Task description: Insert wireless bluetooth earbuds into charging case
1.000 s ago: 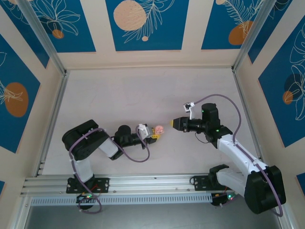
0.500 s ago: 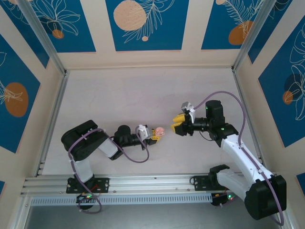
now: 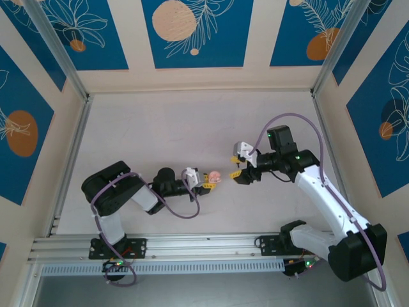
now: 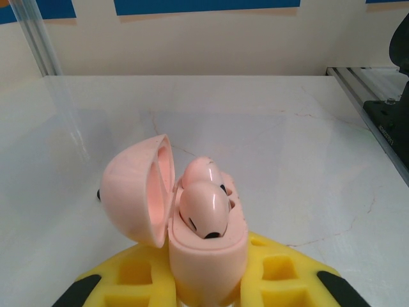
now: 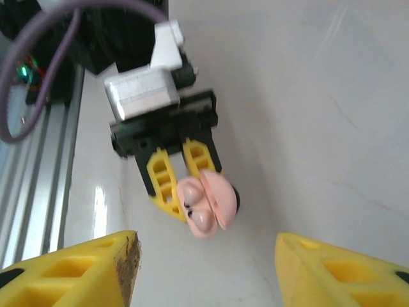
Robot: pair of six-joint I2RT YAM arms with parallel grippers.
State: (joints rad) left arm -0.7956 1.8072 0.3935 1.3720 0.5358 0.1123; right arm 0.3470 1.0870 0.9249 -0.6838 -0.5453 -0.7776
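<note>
The charging case (image 4: 206,256), base cut off at the bottom edge, sits pinched in the left gripper (image 5: 183,171), lid (image 4: 137,192) open, both earbuds (image 4: 203,208) inside; the right gripper (image 5: 208,275) gapes empty.

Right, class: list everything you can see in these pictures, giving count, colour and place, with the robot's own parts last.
case: one, pink, lid open, clamped in the left claw above the table
earbuds: two, pink, seated side by side in the case
table: one, pale marbled, under both arms
walls: blue and cream panels, around the far edge and sides
rail: one, silver, along the near edge
cables: two, purple, one looped on each arm
left claw: one, yellow fingers, shut on the case
right claw: one, yellow fingers, open, facing the case, apart from it
</note>
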